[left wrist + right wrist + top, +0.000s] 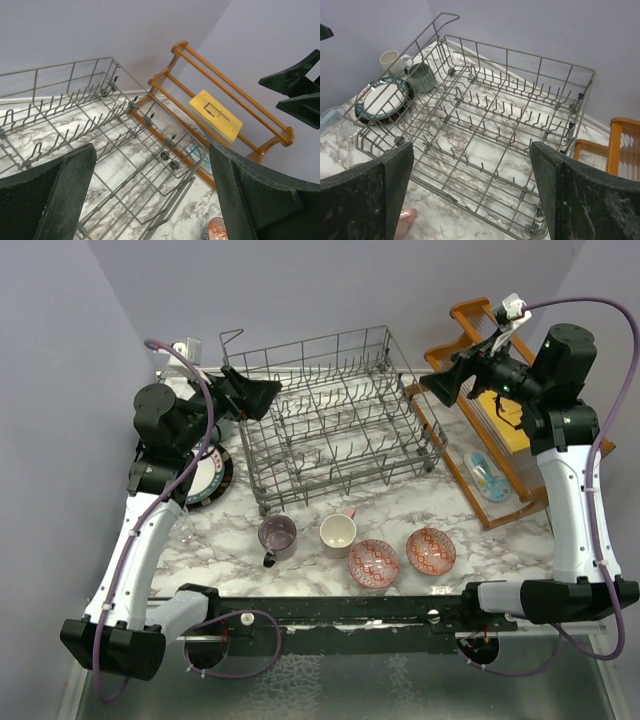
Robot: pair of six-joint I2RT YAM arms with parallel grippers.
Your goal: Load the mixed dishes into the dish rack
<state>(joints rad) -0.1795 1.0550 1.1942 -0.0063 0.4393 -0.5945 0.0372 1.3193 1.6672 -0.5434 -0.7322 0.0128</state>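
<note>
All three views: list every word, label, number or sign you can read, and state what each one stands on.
No readable word, brand or number in any view.
Yellow block on the wooden rack: a dark angular line mark, not letters.
Plate beside the dish rack: dark rim with light markings, too small to tell whether it is pattern or lettering.

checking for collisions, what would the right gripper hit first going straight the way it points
Probably the left gripper: the open, empty right gripper points nearly level across the dish rack, with nothing visible between, though depth is unclear.
</note>
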